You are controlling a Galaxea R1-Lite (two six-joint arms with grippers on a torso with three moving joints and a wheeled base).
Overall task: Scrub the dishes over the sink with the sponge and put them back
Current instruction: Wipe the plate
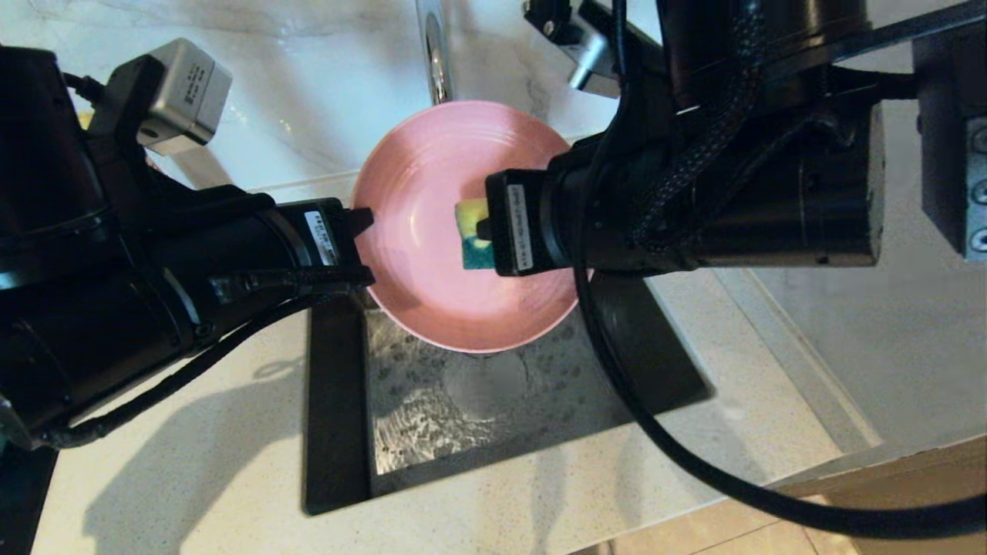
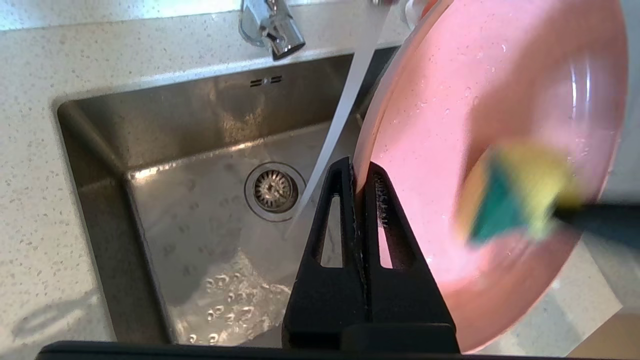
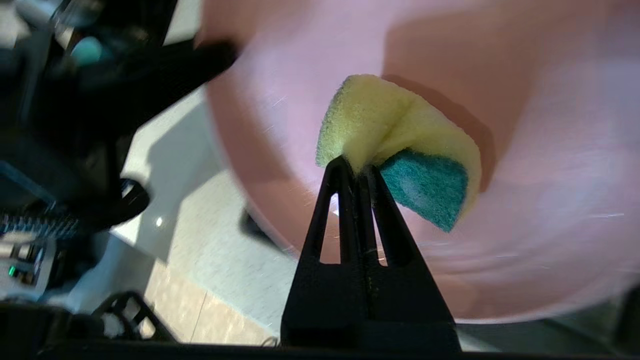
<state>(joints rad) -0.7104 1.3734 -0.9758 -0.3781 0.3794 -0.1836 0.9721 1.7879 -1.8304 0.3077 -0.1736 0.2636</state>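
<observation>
Right gripper (image 3: 356, 167) jaws pinch sponge (image 3: 395, 135) against pink plate (image 1: 432, 231); left gripper (image 2: 361, 170) jaws clamp rim above sink (image 1: 463, 408).

plate (image 1: 439, 231) above sink (image 1: 478, 416), sponge (image 1: 474, 243) against plate, faucet (image 1: 436, 50) behind

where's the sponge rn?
Head view, centre: sponge pinched in the right end effector, pressed against the pink plate above the sink.

One pink plate (image 1: 432, 254), one sponge (image 1: 472, 243), one sink (image 1: 478, 401), two claws (image 2: 361, 172) (image 3: 356, 167).
</observation>
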